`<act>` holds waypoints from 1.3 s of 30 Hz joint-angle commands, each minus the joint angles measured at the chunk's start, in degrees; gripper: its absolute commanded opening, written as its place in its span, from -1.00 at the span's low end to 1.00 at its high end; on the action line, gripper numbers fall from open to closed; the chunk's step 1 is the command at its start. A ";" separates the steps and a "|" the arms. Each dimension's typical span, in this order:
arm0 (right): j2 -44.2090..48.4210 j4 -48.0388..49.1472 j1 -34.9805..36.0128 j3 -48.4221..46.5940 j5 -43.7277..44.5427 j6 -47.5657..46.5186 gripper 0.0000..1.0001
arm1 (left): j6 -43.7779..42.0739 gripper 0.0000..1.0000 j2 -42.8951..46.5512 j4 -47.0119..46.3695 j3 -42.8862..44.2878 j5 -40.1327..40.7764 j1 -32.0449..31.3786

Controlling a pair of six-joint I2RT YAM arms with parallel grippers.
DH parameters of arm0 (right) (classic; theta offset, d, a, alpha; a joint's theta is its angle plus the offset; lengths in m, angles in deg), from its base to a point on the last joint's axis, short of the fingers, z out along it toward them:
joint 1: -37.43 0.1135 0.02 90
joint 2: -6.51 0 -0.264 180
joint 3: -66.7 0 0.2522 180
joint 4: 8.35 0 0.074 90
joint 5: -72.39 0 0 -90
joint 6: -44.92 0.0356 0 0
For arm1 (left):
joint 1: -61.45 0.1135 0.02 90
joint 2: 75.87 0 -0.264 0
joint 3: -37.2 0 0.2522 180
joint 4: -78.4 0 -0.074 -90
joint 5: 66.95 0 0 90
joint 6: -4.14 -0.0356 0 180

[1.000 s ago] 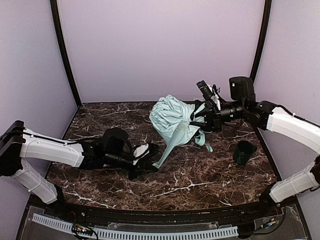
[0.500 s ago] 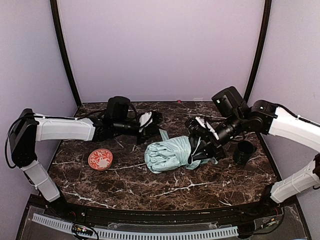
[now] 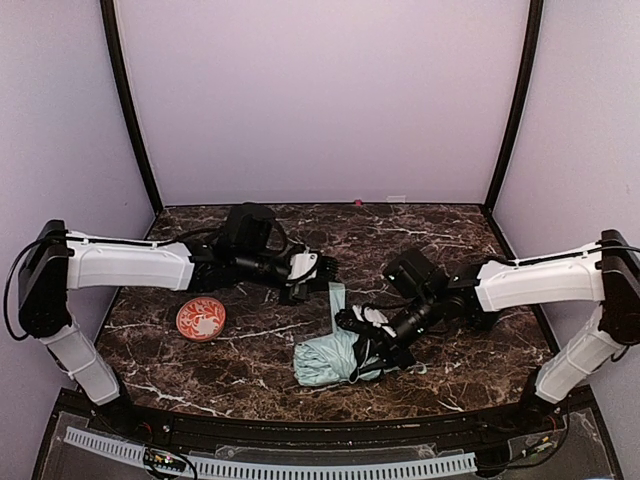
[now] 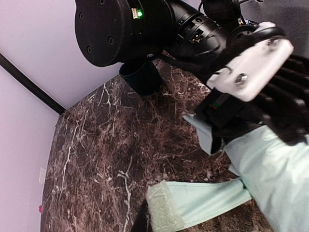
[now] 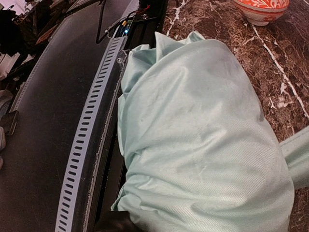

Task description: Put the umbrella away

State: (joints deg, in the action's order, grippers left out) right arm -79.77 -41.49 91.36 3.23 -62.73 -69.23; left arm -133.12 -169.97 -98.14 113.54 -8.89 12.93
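**Umbrella held up, lower centre**

The umbrella (image 3: pixel 325 360) is held bundled above the marble surface (image 3: pixel 450 240), lower centre of the top view. Your right hand (image 3: pixel 372 338) is clamped on its right end. Your left hand (image 3: pixel 312 275) is pressed together by the strap (image 3: pixel 335 300) tip; can't tell if it's pinching it. The red bowl (image 3: pixel 200 318) sits at left.

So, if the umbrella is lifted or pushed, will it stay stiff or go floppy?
Probably stiff: the umbrella has a shaft and ribs inside the loose, creased fabric, so it should keep shape rather than sag. It is likely light, being mostly thin cloth. Its strap stretches up off the table to your left hand and may snag or drag.
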 commanded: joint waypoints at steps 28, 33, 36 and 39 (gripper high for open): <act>-18.98 33.25 -15.00 1.54 13.50 41.99 -1.00 | -5.62 -1.00 -7.52 3.95 -12.35 24.47 -21.07; -18.27 32.28 -14.89 2.09 13.74 43.52 -0.82 | -7.23 -1.00 -13.32 8.65 -9.64 26.57 -21.25; -16.99 32.37 -13.99 3.67 13.28 44.49 -0.53 | -6.57 -1.00 -15.08 11.03 -8.84 26.65 -21.19; -15.40 33.72 -13.15 5.73 12.70 46.17 -0.49 | -6.67 -1.00 -16.15 12.46 -8.02 26.56 -21.12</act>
State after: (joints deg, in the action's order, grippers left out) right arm -96.01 -12.95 79.10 7.08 -59.65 -26.85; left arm -139.68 -181.64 -99.34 106.72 24.68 -5.08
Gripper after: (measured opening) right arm 0.248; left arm 0.006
